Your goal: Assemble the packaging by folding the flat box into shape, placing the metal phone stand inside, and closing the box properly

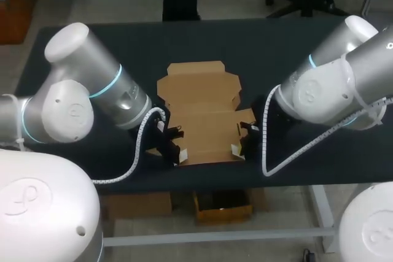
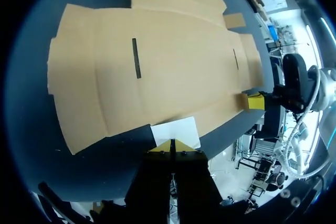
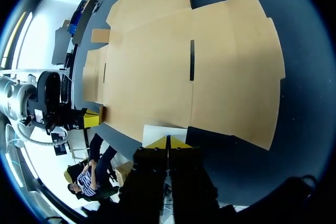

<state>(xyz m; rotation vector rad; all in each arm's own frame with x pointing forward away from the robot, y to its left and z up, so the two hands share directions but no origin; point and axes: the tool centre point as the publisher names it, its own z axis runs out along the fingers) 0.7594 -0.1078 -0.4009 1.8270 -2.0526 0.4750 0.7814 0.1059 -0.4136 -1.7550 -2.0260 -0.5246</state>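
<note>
Cardboard box blank point(image 1: 202, 115): flat on table point(image 1: 92, 41), unfolded. At its near corners: left gripper point(image 1: 181, 154) and right gripper point(image 1: 234, 148), fingers drawn together; grip on the edge unclear. Step, as judged: first fold. Next: raise near panel evenly, both sides.

No word, number or label can be read in any view. The same curled emblem is pressed into several round caps of both arms, a shape rather than letters. A white patch point(image 2: 176, 131) lies at the flat box's point(image 1: 202, 111) edge nearest the table's front edge; any print on it is too small to tell.
</note>
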